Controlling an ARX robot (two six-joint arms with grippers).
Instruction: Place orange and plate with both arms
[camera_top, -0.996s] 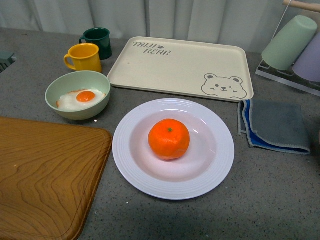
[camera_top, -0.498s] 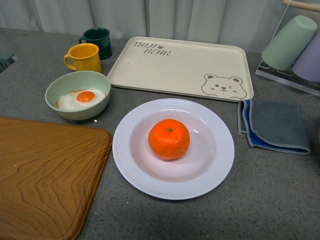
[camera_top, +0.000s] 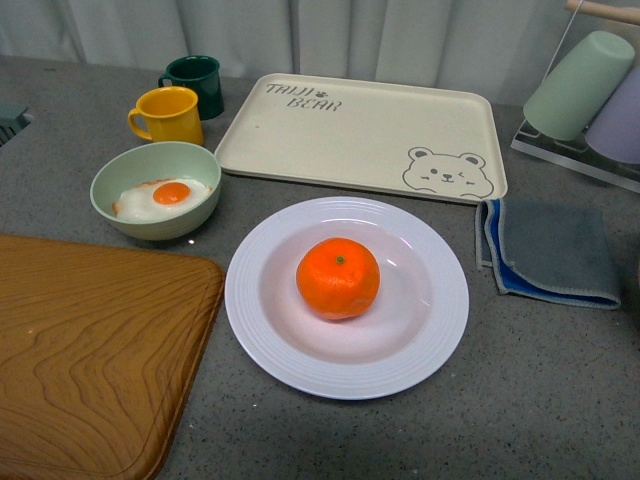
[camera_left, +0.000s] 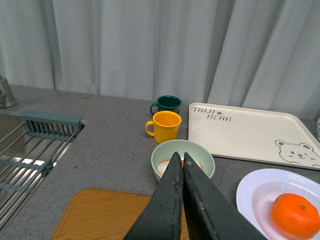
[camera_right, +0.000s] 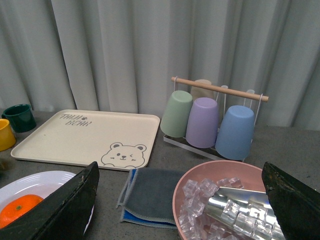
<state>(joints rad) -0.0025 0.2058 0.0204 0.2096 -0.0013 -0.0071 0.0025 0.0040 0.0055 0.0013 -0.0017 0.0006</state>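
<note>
Task looks done, nothing obviously left: the orange (camera_top: 338, 278) sits centred in the plate (camera_top: 245, 300), mid-bench (camera_top: 560, 400) toward the near edge, with left fingers (camera_left: 172, 190) pressed together empty and right fingers (camera_right: 65, 210) spread wide empty, both clear of the plate.

Left jaws closed, right jaws spread
</note>
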